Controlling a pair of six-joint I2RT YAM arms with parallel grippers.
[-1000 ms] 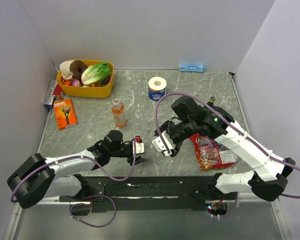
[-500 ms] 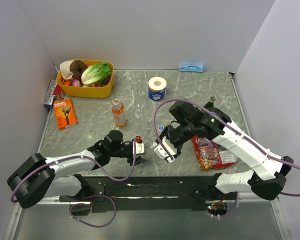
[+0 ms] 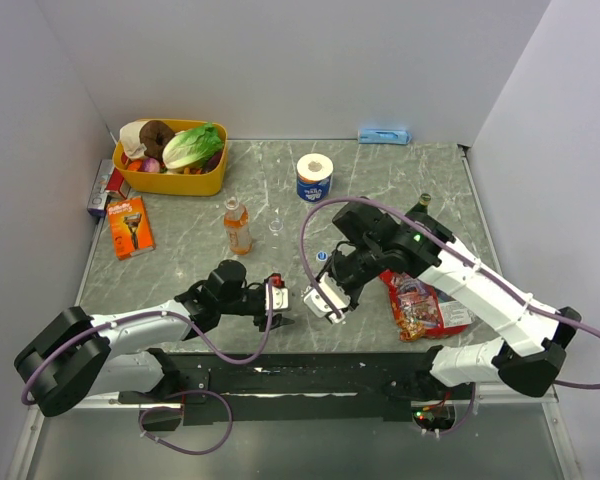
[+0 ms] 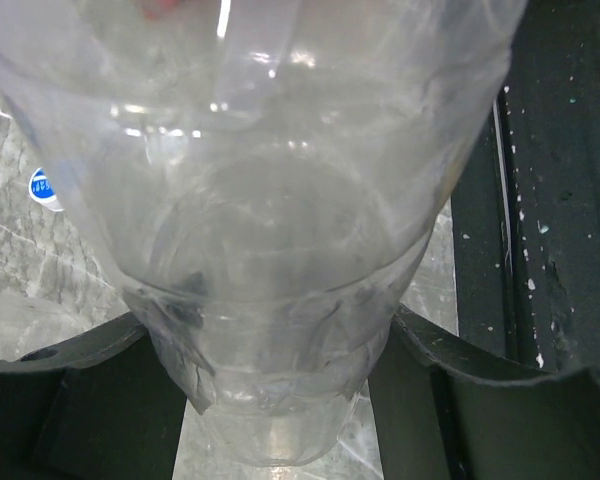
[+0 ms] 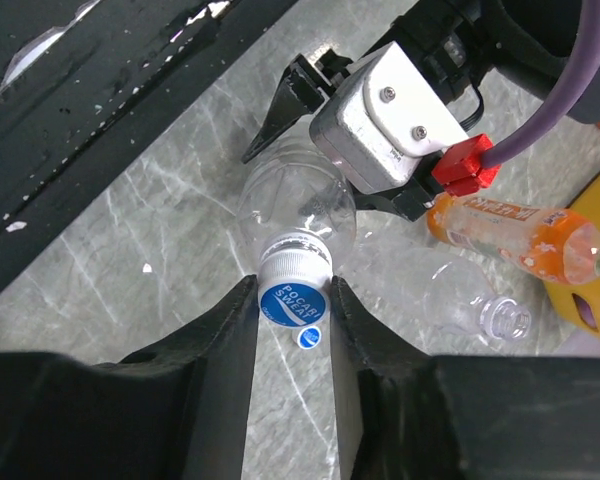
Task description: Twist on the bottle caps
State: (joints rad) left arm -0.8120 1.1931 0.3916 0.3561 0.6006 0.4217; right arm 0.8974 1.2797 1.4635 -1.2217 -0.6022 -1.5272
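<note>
Your left claw (image 4: 275, 390) is closed around the clear bottle (image 5: 295, 205), which fills that wrist view so fully that you make out little past it except a loose cap (image 4: 42, 187) lying on the worktop (image 3: 380, 190). Your right claw (image 5: 293, 290) is pinched on the blue cap (image 5: 293, 300), held at the bottle's mouth, but the cap hides the neck and you cannot tell whether the threads have caught. From above, the 2 claws cover bottle and cap alike, the orange drink bottle (image 3: 237, 225) stands well apart, and the spare bottle (image 3: 276, 228) is only a faint glint.
</note>
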